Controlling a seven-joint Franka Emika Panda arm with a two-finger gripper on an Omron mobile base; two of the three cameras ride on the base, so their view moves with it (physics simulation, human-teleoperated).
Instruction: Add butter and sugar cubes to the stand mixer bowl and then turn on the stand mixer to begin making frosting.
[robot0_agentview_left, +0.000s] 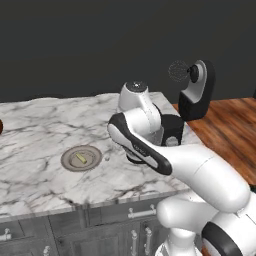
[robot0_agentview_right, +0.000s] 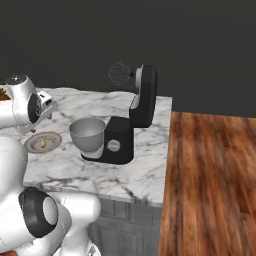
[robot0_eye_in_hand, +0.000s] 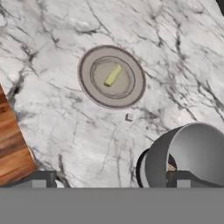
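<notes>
**Butter on its plate, bowl waiting under the raised head**

From the left base view, the butter (robot0_agentview_left: 81, 158) was seen as a small pale-yellow stick lying on a round grey plate (robot0_agentview_left: 70, 161) on the marble bench (robot0_agentview_left: 35, 125).

From the right base view, the stand mixer (robot0_agentview_right: 131, 120) was shown with its head tilted back, presumably so the stand mixer bowl (robot0_agentview_right: 87, 134) could be loaded.

In the hand view, the fingers (robot0_eye_in_hand: 109, 180) were spread wide and empty, the butter well apart from them. A small speck (robot0_eye_in_hand: 129, 117) lay beside the plate.

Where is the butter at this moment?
The butter lies on the grey plate on the marble counter, beside the mixer bowl.
</notes>
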